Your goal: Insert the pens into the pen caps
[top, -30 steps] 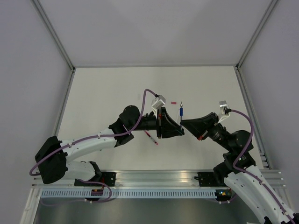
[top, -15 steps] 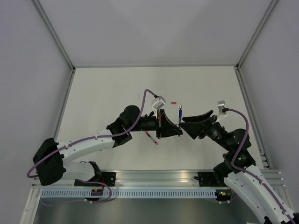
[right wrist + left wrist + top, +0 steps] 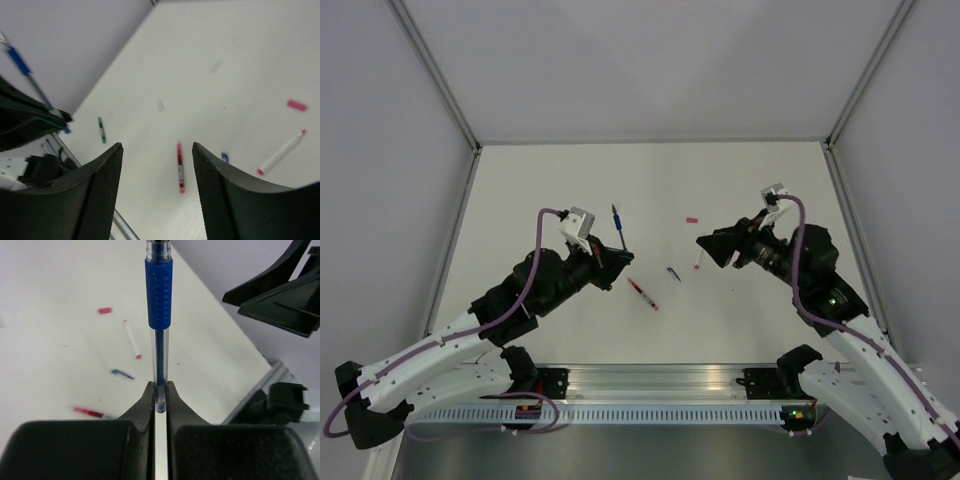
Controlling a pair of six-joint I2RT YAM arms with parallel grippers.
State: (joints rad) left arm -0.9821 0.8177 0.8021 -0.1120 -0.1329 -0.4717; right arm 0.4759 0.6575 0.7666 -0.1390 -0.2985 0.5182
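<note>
Top view: my left gripper clamped on blue rubber-grip clear-barrel pen, held off white table. Right gripper spread wide, empty, near short dark blue cap.

Left wrist: jaws pinch pen's tail only, so I judge grip end sticks out free for capping.

Right wrist: nothing between fingers. Red pen, white red-tipped pen and pink-red cap lie loose on table below.

Robot test cell, lab setting. White table is enclosed by plain white panels held in aluminium framing. Two arms are bolted to an aluminium rail at frame bottom. Slotted cable duct is seen below the rail.
</note>
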